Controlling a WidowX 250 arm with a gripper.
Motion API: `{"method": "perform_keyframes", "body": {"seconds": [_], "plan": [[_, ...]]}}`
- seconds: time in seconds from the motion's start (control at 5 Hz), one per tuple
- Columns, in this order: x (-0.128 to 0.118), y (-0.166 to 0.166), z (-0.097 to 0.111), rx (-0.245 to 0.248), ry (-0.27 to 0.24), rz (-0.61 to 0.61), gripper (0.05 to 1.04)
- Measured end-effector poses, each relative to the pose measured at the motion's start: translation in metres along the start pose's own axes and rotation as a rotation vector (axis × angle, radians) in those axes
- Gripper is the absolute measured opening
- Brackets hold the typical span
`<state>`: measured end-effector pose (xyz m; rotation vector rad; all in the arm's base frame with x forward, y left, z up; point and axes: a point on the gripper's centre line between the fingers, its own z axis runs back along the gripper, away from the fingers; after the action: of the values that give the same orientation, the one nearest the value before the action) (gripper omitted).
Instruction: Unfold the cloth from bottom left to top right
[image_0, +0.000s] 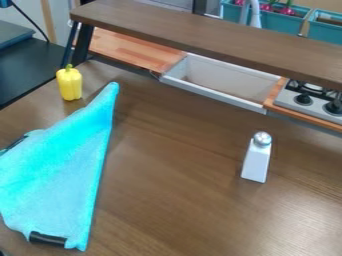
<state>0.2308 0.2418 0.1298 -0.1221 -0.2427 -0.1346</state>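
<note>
A bright turquoise cloth (57, 172) lies at the left, in a roughly triangular shape. One narrow corner points up beside the yellow pepper, and its long right edge runs down to the bottom left. Dark pieces show at its left edge and its lower edge; the one at the lower edge does not belong to the gripper, and I cannot tell whether the one at the left edge does. How the cloth's layers lie underneath is hidden.
A yellow toy pepper (69, 83) stands just left of the cloth's upper corner. On the right stands a white shaker (257, 158) with a silver top. A raised brown shelf (220, 37), a sink (220, 85) and a stove (310, 102) line the back.
</note>
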Motion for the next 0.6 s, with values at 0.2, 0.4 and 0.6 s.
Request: {"method": "perform_keyframes", "body": {"seconds": [0.2,0.4,0.6], "plan": [[-0.002,0.002,-0.010,-0.024,0.015,0.012,0.999],[-0.004,0.010,-0.030,-0.040,0.052,0.032,0.999],[-0.003,0.014,-0.041,-0.028,0.068,0.038,0.999]]}}
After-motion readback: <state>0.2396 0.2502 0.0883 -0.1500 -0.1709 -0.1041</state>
